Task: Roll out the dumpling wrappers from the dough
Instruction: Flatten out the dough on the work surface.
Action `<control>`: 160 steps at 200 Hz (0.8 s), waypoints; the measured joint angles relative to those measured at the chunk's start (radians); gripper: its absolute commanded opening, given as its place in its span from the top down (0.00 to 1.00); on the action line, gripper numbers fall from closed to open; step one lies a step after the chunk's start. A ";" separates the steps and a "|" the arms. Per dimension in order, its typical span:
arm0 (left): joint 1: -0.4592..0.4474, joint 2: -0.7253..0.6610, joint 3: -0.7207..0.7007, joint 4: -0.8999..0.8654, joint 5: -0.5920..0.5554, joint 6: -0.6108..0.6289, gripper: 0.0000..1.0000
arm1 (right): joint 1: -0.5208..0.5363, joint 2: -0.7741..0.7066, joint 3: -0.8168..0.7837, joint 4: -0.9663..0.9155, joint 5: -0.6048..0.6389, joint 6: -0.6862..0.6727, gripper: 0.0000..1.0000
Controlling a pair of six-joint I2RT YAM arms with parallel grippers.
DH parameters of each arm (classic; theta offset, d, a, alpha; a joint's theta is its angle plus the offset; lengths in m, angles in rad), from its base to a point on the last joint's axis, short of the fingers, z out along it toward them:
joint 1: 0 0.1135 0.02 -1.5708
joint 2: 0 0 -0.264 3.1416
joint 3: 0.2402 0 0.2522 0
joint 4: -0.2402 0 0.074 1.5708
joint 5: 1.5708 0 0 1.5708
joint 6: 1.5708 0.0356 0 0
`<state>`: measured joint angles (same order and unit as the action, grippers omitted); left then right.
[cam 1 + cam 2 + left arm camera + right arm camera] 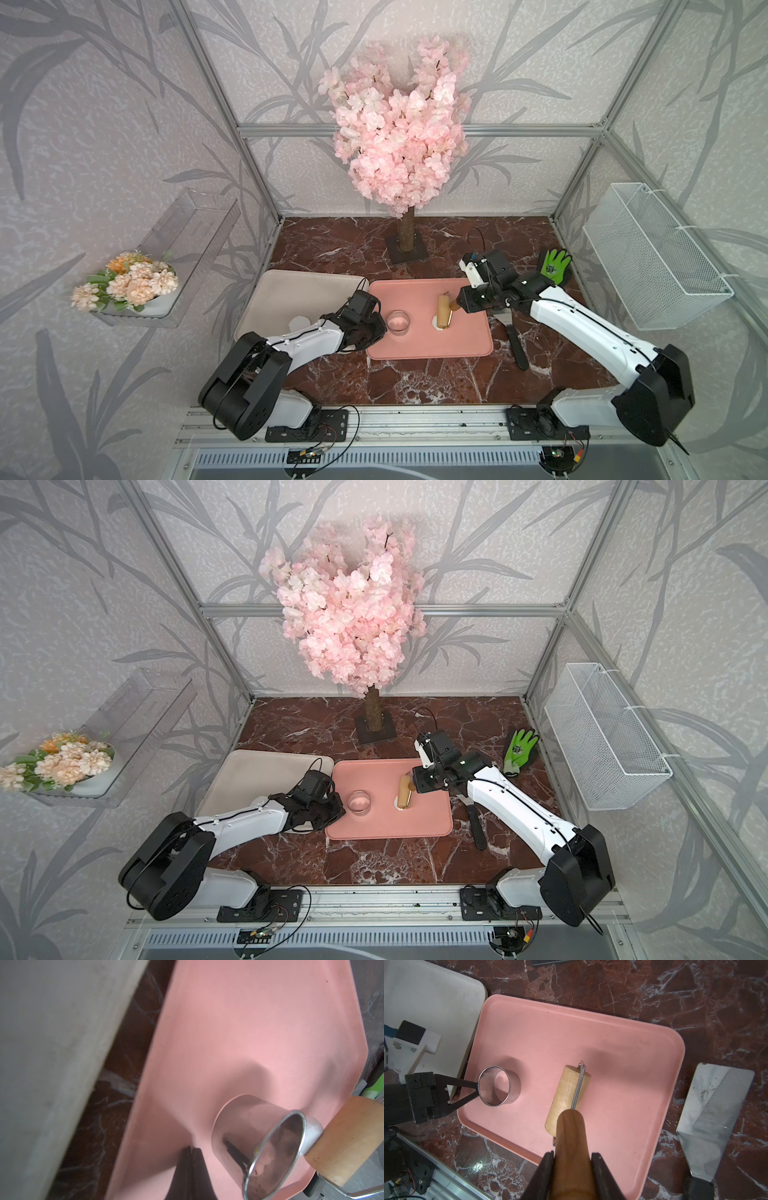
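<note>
The wooden rolling pin lies on the pink tray, and my right gripper is shut on its brown handle. A little white dough peeks out under the roller's near end, also visible in the left wrist view as dough. From the right wrist the dough is hidden by the roller. The shiny ring cutter stands on the tray's left half. My left gripper is shut and empty, its tips on the tray right beside the cutter. One white round wrapper lies on the beige tray, partly behind my left arm.
The beige tray adjoins the pink tray on the left. A metal spatula with a black handle lies right of the pink tray. A green glove rests at the back right. A blossom tree on a square base stands behind the trays.
</note>
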<state>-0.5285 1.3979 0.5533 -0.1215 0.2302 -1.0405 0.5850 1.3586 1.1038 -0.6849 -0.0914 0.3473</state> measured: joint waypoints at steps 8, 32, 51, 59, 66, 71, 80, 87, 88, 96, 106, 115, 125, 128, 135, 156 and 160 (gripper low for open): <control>0.000 0.000 0.000 0.001 0.000 0.000 1.00 | 0.000 0.008 0.004 0.005 0.000 0.000 1.00; 0.000 0.002 0.000 0.003 0.004 0.000 1.00 | 0.002 0.028 0.016 0.013 0.002 0.000 1.00; 0.000 0.002 0.000 0.004 0.007 0.000 1.00 | 0.003 0.041 0.021 0.024 0.001 0.001 1.00; 0.000 0.002 0.000 0.005 0.008 0.000 1.00 | 0.006 0.047 0.024 0.029 0.001 0.003 1.00; 0.000 0.002 0.000 0.005 0.008 0.000 1.00 | 0.011 0.054 0.027 0.034 0.001 0.004 1.00; 0.000 0.003 0.000 0.006 0.008 0.000 1.00 | 0.015 0.058 0.028 0.039 0.001 0.005 1.00; 0.000 0.005 0.000 0.009 0.008 0.000 1.00 | 0.023 0.066 0.028 0.050 -0.005 0.008 1.00; 0.000 0.007 0.000 0.012 0.010 0.000 1.00 | 0.029 0.076 0.028 0.058 -0.016 0.013 1.00; 0.000 0.007 0.000 0.013 0.010 0.000 1.00 | 0.030 0.077 0.028 0.059 -0.018 0.013 1.00; 0.000 0.008 0.000 0.016 0.012 0.000 1.00 | 0.036 0.092 0.026 0.067 -0.029 0.019 1.00; 0.000 0.009 0.000 0.019 0.014 0.000 1.00 | 0.048 0.115 0.018 0.076 -0.040 0.023 1.00; 0.000 0.011 0.000 0.021 0.015 0.000 1.00 | 0.050 0.124 0.013 0.090 -0.048 0.030 1.00; 0.000 0.011 0.000 0.022 0.015 0.000 1.00 | 0.048 0.126 0.013 0.101 -0.047 0.032 1.00; 0.000 0.011 0.000 0.022 0.015 0.000 1.00 | 0.047 0.125 0.013 0.101 -0.048 0.034 1.00; 0.000 0.011 0.000 0.022 0.016 0.000 1.00 | 0.046 0.123 0.013 0.098 -0.048 0.037 1.00; 0.000 0.011 0.000 0.023 0.016 0.000 1.00 | 0.045 0.121 0.023 0.084 -0.048 0.039 1.00; 0.000 0.011 0.000 0.023 0.016 0.000 1.00 | 0.044 0.121 0.027 0.077 -0.047 0.039 1.00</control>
<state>-0.5285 1.4090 0.5533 -0.0986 0.2459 -1.0405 0.6292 1.4799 1.1305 -0.6079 -0.1387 0.3859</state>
